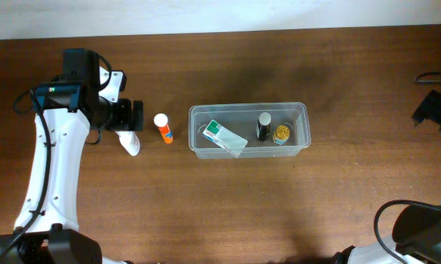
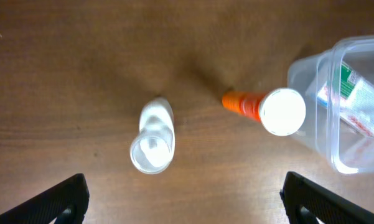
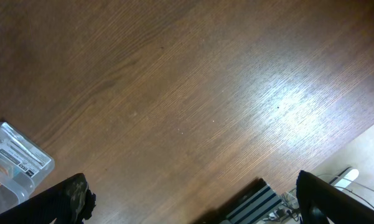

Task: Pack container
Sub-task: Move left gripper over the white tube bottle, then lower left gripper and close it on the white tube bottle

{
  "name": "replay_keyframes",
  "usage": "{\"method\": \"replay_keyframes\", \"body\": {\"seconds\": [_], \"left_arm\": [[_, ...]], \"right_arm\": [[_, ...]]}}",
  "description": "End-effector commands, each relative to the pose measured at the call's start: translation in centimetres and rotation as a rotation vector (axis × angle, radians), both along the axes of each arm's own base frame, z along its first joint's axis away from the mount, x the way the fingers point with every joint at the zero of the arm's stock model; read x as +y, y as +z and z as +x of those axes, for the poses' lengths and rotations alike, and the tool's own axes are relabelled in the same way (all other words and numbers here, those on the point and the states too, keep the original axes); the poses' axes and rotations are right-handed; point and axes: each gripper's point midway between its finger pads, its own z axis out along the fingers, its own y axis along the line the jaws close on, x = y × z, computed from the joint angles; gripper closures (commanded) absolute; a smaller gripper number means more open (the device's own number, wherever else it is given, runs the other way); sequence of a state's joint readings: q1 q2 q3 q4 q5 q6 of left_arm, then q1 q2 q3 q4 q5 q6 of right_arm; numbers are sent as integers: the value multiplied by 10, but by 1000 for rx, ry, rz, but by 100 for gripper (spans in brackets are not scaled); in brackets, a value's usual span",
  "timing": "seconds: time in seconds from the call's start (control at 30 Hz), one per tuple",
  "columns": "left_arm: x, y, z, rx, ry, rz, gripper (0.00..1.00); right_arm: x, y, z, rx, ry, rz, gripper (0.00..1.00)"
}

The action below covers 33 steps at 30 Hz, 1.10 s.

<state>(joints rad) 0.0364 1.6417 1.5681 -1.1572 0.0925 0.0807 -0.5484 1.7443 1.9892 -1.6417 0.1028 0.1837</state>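
Note:
The clear plastic container [image 1: 194,143] sits mid-table and holds a white-and-green box [image 1: 223,136], a dark bottle [image 1: 263,126] and a small gold-topped jar [image 1: 282,133]. Left of it stands an orange bottle with a white cap [image 1: 162,127]; it also shows in the left wrist view [image 2: 280,112], close to the container's corner [image 2: 311,68]. A white bottle [image 1: 130,141] stands upright, also seen in the left wrist view [image 2: 154,138]. My left gripper [image 2: 183,202] is open, above and just short of the white bottle. My right gripper [image 3: 193,199] is open and empty at the far right.
The container's corner [image 3: 12,155] shows at the left edge of the right wrist view. The table's edge, a striped object [image 3: 255,202] and cables lie at the lower right of that view. A cable [image 1: 429,75] lies at the table's far right.

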Motion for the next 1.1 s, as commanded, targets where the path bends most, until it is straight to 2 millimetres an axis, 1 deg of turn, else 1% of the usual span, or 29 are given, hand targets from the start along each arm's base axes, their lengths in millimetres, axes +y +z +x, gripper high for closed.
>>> {"method": "replay_keyframes", "body": {"seconds": [0.0,0.1,0.17,0.37,0.5,0.7,0.83,1.07], "left_arm": [[8,3,10,-21,52,10,1],[24,-6,11,8,151,72,1],[31,-13,11,27,180,100,0],[31,-30,12,80,177,101,1],[22,-35,10,104,161,53,1],[22,-39,11,114,160,52,1],[22,-46,11,135,160,53,1],[22,-75,12,215,158,55,1]], "right_arm": [[0,-3,1,2,-10,10,2],[0,-3,1,2,-10,10,2],[0,-3,0,3,-10,10,2],[0,-3,0,3,-10,10,2],[0,-3,0,3,-10,10,2],[0,-3,0,3,-10,10,2],[0,-3,0,3,-10,10,2],[0,-3,1,2,-10,10,2]]}}
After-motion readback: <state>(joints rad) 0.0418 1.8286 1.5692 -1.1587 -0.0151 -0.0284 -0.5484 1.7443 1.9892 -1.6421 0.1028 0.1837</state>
